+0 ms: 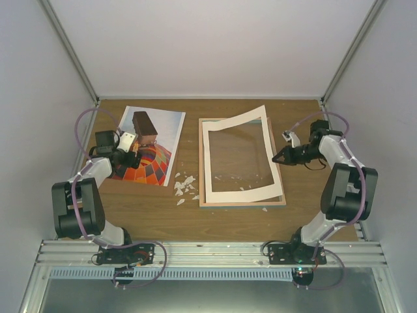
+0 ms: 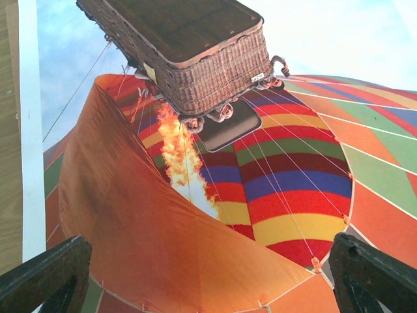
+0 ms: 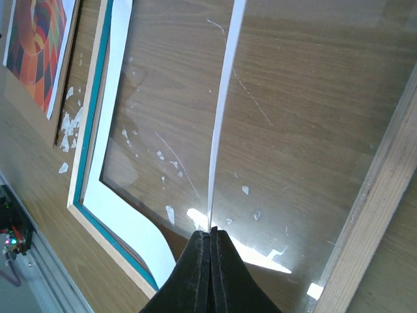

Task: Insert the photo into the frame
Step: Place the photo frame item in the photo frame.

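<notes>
Two tools are in view. The left tool [image 2: 210, 274], spread wide and holding nothing, hangs over the photo [image 2: 280, 189], a striped orange-red balloon with a dark wicker basket. The photo lies flat near the table's [image 1: 228, 222] far-left corner. The right tool [image 3: 210, 238] is clamped tight on the right edge of the cream mat [image 1: 244, 191], which is held with that side raised over the teal frame [image 1: 241, 203] at mid-table. White flakes [image 1: 184, 186] litter the strip between photo and frame.
</notes>
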Controlling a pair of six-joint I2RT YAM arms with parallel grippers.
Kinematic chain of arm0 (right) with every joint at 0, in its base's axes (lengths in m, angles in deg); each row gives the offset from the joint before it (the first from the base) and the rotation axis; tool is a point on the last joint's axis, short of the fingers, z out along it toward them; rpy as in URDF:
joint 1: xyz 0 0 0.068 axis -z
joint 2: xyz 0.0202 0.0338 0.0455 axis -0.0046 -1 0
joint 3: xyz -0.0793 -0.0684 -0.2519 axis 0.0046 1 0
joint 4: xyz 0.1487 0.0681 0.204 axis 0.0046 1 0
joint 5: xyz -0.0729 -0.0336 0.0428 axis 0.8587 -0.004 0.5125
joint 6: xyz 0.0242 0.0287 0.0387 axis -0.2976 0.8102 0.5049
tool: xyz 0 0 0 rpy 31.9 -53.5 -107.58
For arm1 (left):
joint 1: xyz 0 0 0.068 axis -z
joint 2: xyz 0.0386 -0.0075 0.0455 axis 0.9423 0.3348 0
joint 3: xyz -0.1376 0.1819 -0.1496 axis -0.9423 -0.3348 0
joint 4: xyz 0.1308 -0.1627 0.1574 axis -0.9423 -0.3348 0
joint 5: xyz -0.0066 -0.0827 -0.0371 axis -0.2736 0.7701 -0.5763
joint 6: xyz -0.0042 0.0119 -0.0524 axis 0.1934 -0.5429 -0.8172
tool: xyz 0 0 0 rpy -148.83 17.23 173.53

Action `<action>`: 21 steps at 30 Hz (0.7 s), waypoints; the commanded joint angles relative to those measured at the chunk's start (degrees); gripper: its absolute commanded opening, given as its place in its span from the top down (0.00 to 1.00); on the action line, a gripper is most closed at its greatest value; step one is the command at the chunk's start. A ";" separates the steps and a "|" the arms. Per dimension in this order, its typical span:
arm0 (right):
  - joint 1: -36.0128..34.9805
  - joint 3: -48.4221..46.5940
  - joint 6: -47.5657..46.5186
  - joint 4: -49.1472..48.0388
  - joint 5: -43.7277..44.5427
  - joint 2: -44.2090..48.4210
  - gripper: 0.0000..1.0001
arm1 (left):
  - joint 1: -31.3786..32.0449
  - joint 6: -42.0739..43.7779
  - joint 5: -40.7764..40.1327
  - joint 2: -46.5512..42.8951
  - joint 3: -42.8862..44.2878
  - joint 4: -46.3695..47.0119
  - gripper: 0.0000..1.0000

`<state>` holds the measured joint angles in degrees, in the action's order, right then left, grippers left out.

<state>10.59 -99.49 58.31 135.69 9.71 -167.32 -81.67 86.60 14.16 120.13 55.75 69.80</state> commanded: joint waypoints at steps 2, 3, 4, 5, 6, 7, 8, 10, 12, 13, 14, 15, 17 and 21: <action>0.46 -1.01 -0.94 0.84 -2.49 -1.68 0.99 | 0.41 -0.40 0.56 -1.05 0.36 2.47 0.01; 0.48 -1.00 -0.65 0.71 -2.74 -1.36 0.99 | 0.43 -0.37 0.55 -1.05 0.28 2.51 0.01; 0.49 -1.05 -0.20 0.66 -2.94 -0.99 0.99 | 0.42 -0.38 0.55 -1.13 0.26 2.47 0.01; 0.44 -1.38 0.09 0.65 -2.96 -0.71 0.99 | 0.41 -0.28 0.60 -1.14 0.26 2.40 0.01; 0.48 -2.00 0.37 0.78 -2.73 -0.37 0.99 | 0.41 -0.31 0.62 -1.21 0.30 2.38 0.01; 0.47 -2.86 1.00 0.82 -2.18 -0.04 0.99 | 0.41 -0.26 0.52 -1.29 0.26 2.42 0.01; 0.44 -3.89 1.63 0.95 -1.29 0.25 0.99 | 0.42 -0.24 0.53 -1.32 0.35 2.38 0.01; 0.48 -5.96 2.96 1.36 1.30 1.11 0.99 | 0.37 -0.15 0.60 -1.46 0.59 2.29 0.01; 0.46 -8.05 3.79 2.12 4.66 1.98 0.99 | 0.41 -0.23 0.78 -1.68 0.98 2.01 0.01; 0.48 -9.56 4.12 2.49 6.67 2.52 0.99 | 0.48 -0.33 0.87 -1.93 1.16 1.95 0.01; 0.49 -10.86 4.08 2.93 8.73 3.32 0.99 | 0.50 -0.45 1.04 -2.21 1.33 1.99 0.01; 0.49 -12.16 3.96 3.45 10.87 4.14 0.99 | 0.57 -0.53 1.14 -2.47 1.52 1.88 0.01; 0.46 -15.21 3.49 4.70 14.92 6.49 1.00 | 0.82 -0.87 1.52 -2.94 1.93 1.48 0.01; 0.48 -21.38 1.97 8.08 24.18 10.27 0.99 | 1.59 -1.58 2.15 -3.37 2.77 0.82 0.01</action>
<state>10.67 -115.27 61.45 139.87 22.89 -161.79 -81.12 86.45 14.55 118.75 56.01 69.62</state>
